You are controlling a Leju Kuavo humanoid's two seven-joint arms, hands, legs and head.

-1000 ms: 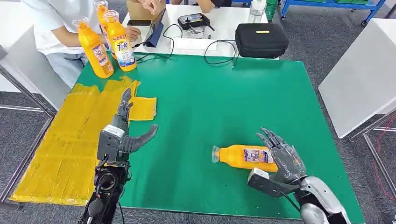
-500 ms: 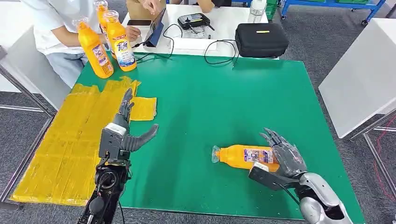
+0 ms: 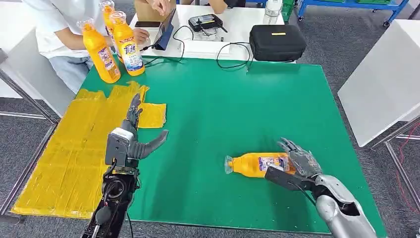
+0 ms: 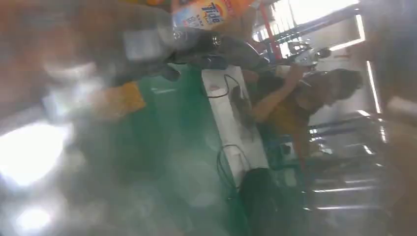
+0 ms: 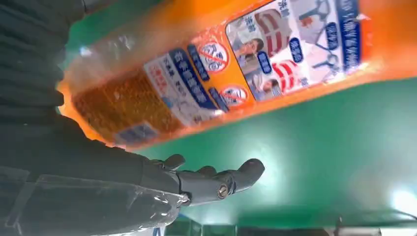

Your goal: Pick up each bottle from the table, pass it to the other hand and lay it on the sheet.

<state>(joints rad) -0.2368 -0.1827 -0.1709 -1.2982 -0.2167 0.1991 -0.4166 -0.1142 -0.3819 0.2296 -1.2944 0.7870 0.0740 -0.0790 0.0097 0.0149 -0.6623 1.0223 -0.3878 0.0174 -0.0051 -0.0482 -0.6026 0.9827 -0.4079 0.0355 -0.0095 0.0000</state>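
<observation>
An orange bottle (image 3: 255, 165) lies on its side on the green table (image 3: 223, 109), its clear cap pointing left. My right hand (image 3: 299, 166) is at the bottle's base end, fingers spread over it and thumb on the near side, not closed around it. In the right wrist view the bottle's label (image 5: 236, 64) runs close along the palm, and the fingers stand clear of it over the green surface. My left hand (image 3: 131, 141) hovers open at the edge of the yellow sheet (image 3: 64, 153), holding nothing. Three more orange bottles (image 3: 100, 52) stand at the table's back left corner.
A black case (image 3: 276, 42), cables and a tablet sit on the white table (image 3: 233, 20) behind the green one. A person (image 3: 59, 29) sits at the back left near the standing bottles. Another white table (image 3: 386, 74) stands to the right.
My right hand has sunk lower and closer around the bottle's base end. The bottle has stayed put and the left hand has hardly moved.
</observation>
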